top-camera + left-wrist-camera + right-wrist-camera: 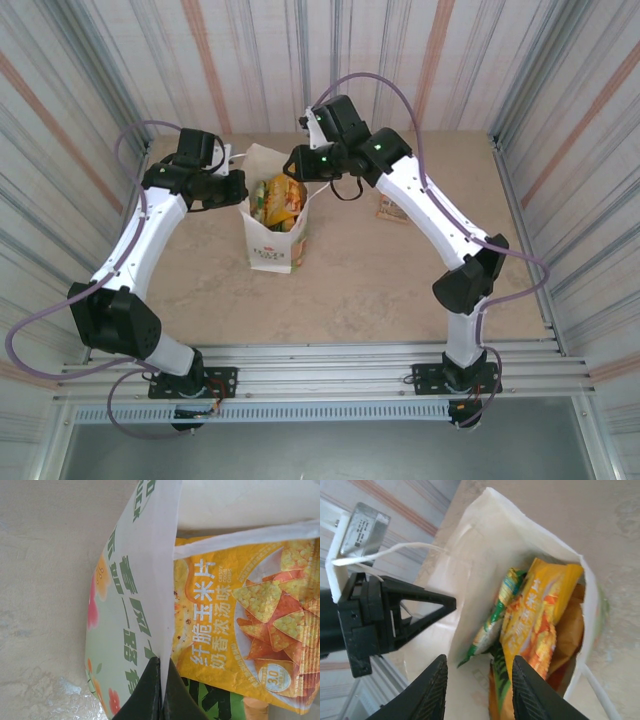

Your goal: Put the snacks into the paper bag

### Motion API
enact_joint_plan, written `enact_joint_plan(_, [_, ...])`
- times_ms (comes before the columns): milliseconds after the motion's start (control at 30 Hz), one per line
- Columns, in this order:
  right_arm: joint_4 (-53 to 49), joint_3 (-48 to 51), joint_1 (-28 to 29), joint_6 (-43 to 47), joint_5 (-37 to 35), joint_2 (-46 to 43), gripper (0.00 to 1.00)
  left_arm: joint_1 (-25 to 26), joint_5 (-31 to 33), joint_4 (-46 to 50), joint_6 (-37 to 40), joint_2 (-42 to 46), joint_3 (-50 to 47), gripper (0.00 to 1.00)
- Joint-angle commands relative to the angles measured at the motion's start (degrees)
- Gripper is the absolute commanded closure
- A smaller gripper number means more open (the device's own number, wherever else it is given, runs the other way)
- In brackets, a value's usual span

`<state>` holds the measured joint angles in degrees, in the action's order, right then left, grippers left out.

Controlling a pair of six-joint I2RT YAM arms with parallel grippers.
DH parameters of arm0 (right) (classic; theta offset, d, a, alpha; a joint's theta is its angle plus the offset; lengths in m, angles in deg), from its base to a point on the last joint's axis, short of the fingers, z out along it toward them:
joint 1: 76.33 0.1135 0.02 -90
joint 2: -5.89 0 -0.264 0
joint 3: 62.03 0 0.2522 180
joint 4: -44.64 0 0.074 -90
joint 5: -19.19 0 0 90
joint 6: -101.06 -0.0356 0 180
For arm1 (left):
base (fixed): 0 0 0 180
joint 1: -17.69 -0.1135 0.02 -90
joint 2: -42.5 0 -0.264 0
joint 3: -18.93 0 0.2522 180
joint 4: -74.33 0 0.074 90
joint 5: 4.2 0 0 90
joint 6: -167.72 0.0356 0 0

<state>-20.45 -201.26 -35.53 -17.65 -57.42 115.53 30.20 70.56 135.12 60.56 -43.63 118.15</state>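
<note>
the left pincer (pixel 160 666) is clamped on the left rim of the white paper bag (pixel 272 240), which stands upright near the middle of the desk (pixel 380 285) with snacks (pixel 278 197) in yellow, green and orange standing inside it. the right pincer (pixel 480 660) hangs just over the bag's open mouth, fingers spread apart and holding nothing. one more packet (pixel 390 208) lies flat on the desk to the right, well apart from the bag.
</note>
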Motion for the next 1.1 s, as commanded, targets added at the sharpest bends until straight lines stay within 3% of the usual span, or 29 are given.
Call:
enact_joint_plan(0, [-2.04,0.3,-0.92,4.64,-0.76,-5.74,0.58,0.58,-0.17,0.07,0.2,1.72,-0.92,0.8])
enact_joint_plan(67, [-0.09,2.08,-1.74,6.1,1.82,-7.85,0.56,0.58,0.38,0.86,0.28,1.92,-0.39,0.68])
enact_joint_plan(233, [5.14,6.33,-4.1,6.49,8.01,-13.13,0.53,0.4,2.59,3.27,0.4,3.73,1.52,0.58])
enact_joint_plan(333, [6.18,8.8,-5.84,5.42,7.23,-16.4,0.52,0.32,4.6,5.55,0.76,5.29,2.83,0.5])
enact_joint_plan(467, [4.96,13.11,-7.59,2.42,5.75,-18.5,0.49,-0.33,6.74,7.56,0.99,7.23,3.91,0.48])
enact_joint_plan(567, [5.28,15.04,-7.08,-0.08,9.02,-17.82,0.47,-1.12,7.41,7.86,1.09,7.94,4.29,0.47])
enact_joint_plan(800, [16.74,20.12,-4.63,-8.42,19.46,-14.31,0.44,-1.62,8.05,6.41,1.36,7.73,4.38,0.47])
enact_joint_plan(1067, [25.68,19.86,-3.92,-12.72,19.85,-9.24,0.45,-2.55,8.99,3.81,1.69,6.61,5.32,0.5])
